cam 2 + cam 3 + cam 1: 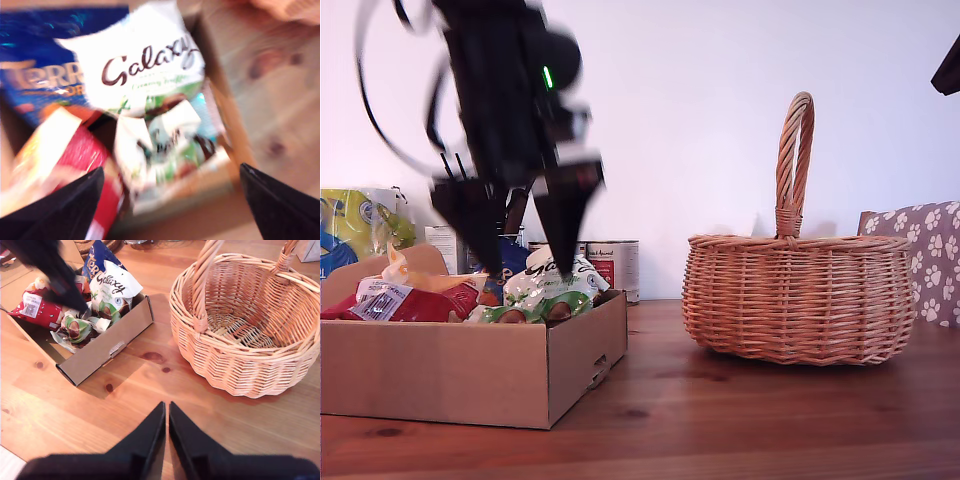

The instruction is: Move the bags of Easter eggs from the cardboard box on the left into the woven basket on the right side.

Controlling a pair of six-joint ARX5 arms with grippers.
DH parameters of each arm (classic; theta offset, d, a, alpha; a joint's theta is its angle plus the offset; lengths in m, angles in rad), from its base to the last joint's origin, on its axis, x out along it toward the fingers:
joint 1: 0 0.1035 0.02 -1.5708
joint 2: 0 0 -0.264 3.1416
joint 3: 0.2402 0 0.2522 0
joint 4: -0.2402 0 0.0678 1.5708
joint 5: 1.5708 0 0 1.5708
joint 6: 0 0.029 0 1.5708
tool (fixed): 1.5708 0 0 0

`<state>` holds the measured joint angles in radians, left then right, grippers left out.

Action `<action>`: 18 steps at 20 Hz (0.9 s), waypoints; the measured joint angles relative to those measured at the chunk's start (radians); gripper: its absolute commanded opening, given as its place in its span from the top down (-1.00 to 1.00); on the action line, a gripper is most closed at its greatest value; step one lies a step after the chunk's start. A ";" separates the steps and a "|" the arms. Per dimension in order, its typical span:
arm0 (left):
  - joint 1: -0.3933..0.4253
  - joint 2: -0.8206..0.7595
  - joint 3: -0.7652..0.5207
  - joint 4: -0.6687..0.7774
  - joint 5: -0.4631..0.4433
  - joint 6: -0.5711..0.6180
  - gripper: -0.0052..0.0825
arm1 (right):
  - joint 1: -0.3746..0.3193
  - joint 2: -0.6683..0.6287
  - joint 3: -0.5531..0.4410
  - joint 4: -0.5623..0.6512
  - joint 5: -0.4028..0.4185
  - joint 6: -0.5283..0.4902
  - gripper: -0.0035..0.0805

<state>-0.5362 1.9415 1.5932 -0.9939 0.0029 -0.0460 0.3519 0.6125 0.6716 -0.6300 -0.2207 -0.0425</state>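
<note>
Bags of Easter eggs (150,65) in cardboard box (470,370) under my wide-spread first gripper (170,200)

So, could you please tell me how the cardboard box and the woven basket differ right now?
The cardboard box is shallow, straight-sided and packed with bags, including a white-and-green Galaxy bag; the woven basket is round, deeper, has a tall arched handle and holds nothing. My first gripper hangs open over the box, not the basket. Both stand on the wooden table.
</note>
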 measured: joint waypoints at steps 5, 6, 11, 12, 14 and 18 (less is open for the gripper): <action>0.000 0.013 -0.003 -0.048 0.004 -0.027 -0.92 | -0.004 0.000 0.000 0.000 0.000 0.000 0.92; 0.000 0.013 -0.003 -0.048 0.005 -0.027 -0.92 | -0.004 0.000 0.000 0.002 0.000 0.000 0.92; 0.000 0.079 -0.003 -0.047 0.003 -0.027 -0.92 | -0.004 0.000 0.000 0.003 0.000 0.000 0.92; 0.002 0.093 -0.003 -0.047 0.000 -0.027 -0.92 | -0.004 0.000 0.000 0.005 0.000 0.000 0.92; 0.007 0.097 -0.003 -0.047 0.001 -0.027 -0.92 | -0.004 0.000 0.000 0.006 0.000 0.000 0.92; 0.012 0.100 -0.002 -0.042 0.024 -0.027 -0.92 | -0.004 0.000 0.000 0.010 0.000 -0.001 0.92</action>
<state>-0.5243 2.0411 1.5913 -1.0359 0.0265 -0.0731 0.3481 0.6128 0.6712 -0.6201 -0.2207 -0.0433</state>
